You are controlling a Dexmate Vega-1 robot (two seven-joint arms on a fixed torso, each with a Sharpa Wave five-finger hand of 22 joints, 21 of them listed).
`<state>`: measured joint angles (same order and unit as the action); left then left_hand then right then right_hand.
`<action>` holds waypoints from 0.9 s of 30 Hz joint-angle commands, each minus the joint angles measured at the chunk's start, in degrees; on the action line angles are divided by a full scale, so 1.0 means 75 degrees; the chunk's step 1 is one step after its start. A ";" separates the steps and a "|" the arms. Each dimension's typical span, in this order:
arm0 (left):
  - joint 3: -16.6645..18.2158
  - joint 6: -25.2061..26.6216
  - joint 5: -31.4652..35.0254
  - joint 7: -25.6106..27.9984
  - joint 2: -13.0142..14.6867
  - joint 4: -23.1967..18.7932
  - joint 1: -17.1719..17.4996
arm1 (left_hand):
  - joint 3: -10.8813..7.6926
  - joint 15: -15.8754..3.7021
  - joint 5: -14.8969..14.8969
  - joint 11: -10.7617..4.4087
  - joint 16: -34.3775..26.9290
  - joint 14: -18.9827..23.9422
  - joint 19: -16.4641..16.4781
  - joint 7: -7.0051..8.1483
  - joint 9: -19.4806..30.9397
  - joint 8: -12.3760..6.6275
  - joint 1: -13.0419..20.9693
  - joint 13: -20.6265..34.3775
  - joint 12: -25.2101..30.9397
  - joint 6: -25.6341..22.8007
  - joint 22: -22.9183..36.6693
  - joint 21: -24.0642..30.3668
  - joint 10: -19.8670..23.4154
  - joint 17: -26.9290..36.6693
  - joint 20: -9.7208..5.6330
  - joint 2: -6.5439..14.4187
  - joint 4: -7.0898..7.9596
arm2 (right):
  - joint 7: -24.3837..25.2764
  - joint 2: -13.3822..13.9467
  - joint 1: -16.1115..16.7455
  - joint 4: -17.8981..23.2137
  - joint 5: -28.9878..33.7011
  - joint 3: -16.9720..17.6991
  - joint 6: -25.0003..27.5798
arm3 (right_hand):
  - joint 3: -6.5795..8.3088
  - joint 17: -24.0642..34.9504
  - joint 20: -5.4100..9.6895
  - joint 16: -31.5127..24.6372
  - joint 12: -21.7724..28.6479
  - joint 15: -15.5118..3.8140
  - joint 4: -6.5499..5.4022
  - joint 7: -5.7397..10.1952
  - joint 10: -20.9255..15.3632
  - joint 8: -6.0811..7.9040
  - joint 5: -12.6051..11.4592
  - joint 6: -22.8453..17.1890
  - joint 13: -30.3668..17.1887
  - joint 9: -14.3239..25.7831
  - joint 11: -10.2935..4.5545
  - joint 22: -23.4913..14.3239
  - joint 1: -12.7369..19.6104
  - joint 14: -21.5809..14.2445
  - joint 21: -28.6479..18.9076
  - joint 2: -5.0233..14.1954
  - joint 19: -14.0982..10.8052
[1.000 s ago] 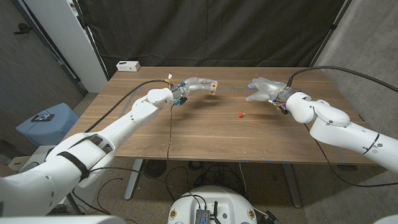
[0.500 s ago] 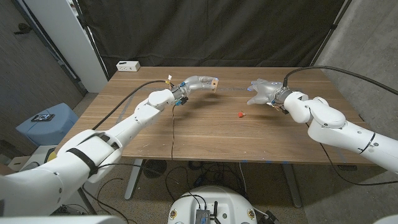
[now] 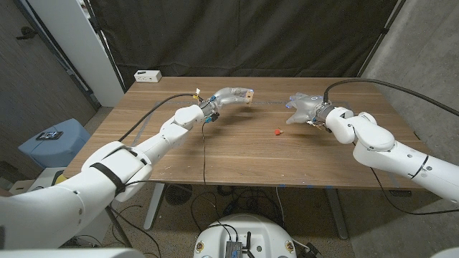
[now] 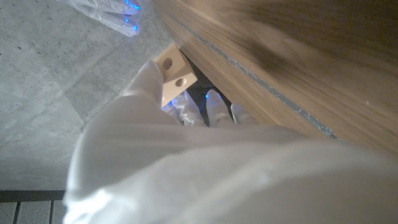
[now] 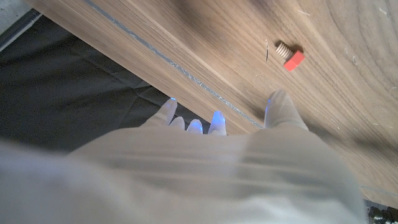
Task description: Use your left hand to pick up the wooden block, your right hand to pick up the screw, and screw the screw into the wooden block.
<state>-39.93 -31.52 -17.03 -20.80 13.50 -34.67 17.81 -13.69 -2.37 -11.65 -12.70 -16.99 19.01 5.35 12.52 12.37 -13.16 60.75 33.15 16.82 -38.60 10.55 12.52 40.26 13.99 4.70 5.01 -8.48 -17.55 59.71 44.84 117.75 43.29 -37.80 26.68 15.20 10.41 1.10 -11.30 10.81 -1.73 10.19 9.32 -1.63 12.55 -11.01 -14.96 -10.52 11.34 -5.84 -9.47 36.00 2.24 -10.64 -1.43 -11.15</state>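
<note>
Left hand (image 3: 224, 97) holds the small pale wooden block with two holes (image 3: 247, 95) above the worktop. Right hand (image 3: 303, 107), fingers apart and apparently empty, hovers just beyond the red-headed screw (image 3: 278, 132), which lies mid-worktop, nearer this hand.

Both arms are built of glossy white rounded shells w/ black bands at the joints. The left hand (image 3: 228, 95) and right hand (image 3: 303, 105) are wrapped in translucent pale covers — blue light is seen glowing at the fingertips (image 5: 217, 118). Black cables are run along each forearm; small coloured wires are bunched just behind each wrist.
</note>
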 commanded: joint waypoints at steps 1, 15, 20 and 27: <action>-0.0020 -0.0471 -0.0160 -0.0229 -0.0667 0.1427 -0.0422 | 0.0034 -0.1003 -0.0007 -0.0005 -0.0041 0.0052 0.0071 -0.0005 0.0048 -0.0044 -0.0009 0.0034 -0.0029 -0.0036 0.0038 0.0033 0.0008 0.0051 0.0000 0.0079 0.0001 | -0.0266 -0.0180 -0.0011 -0.0243 0.0712 -0.0084 -0.0309 | 0.0030 0.0013 -0.0047 -0.0028 0.0007 -0.0149 -0.0010 0.0019 -0.0017 0.0085 -0.0001 -0.0102 -0.0022 0.0016 -0.0079 -0.0016 0.0124 -0.0066 -0.0046 -0.0024 -0.0058; 0.0092 -0.0751 -0.0348 -0.0154 -0.0741 0.1152 -0.0061 | 0.0041 -0.0982 -0.0007 -0.0004 -0.0085 0.0096 0.0129 0.0001 0.0053 -0.0068 -0.0019 0.0051 -0.0083 -0.0073 0.0051 0.0055 -0.0002 0.0078 0.0016 0.0113 0.0006 | -0.0387 -0.0407 0.0083 -0.0401 0.1151 -0.0045 -0.0455 | 0.0058 0.0014 -0.0071 -0.0037 0.0001 -0.0170 -0.0015 0.0056 -0.0012 0.0112 -0.0019 -0.0176 -0.0023 0.0028 -0.0092 -0.0018 0.0252 -0.0123 -0.0050 -0.0067 -0.0099; 0.0122 -0.0646 -0.0374 -0.0113 -0.0592 0.0721 0.0158 | 0.0043 -0.0989 -0.0007 -0.0004 -0.0092 0.0104 0.0133 0.0000 0.0055 -0.0077 -0.0027 0.0053 -0.0089 -0.0092 0.0053 0.0056 0.0000 0.0084 0.0021 0.0122 0.0012 | -0.0469 -0.0451 0.0046 -0.0481 0.1247 -0.0065 -0.0590 | 0.0077 0.0014 -0.0072 -0.0035 -0.0002 -0.0175 -0.0013 0.0085 -0.0007 0.0122 -0.0028 -0.0202 -0.0023 0.0032 -0.0124 -0.0019 0.0314 -0.0131 -0.0048 -0.0073 -0.0107; 0.0152 -0.0444 -0.0390 -0.0016 -0.0423 0.0242 0.0369 | 0.0043 -0.0991 -0.0008 -0.0005 -0.0096 0.0099 0.0141 0.0001 0.0056 -0.0079 -0.0029 0.0059 -0.0099 -0.0095 0.0056 0.0059 0.0003 0.0090 0.0019 0.0134 0.0013 | -0.0530 -0.0535 -0.0015 -0.0618 0.1276 -0.0070 -0.0785 | 0.0117 0.0014 -0.0100 -0.0027 -0.0006 -0.0168 -0.0010 0.0173 -0.0001 0.0143 -0.0040 -0.0257 -0.0023 0.0040 -0.0132 -0.0019 0.0436 -0.0136 -0.0042 -0.0073 -0.0114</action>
<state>-39.21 -36.17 -19.54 -21.79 8.96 -28.38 18.19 -13.38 -2.35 -11.64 -12.67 -17.45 19.45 5.96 12.50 12.65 -13.44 60.22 33.34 16.08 -38.59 10.83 12.75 40.23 14.53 4.71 5.53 -8.32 -20.63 56.64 45.22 114.48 51.74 -38.27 22.66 15.67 10.41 0.48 -11.30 10.81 -1.74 10.20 10.24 -1.52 13.44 -11.02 -16.49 -10.52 11.33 -6.36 -9.46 38.33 1.63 -10.64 -2.10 -11.78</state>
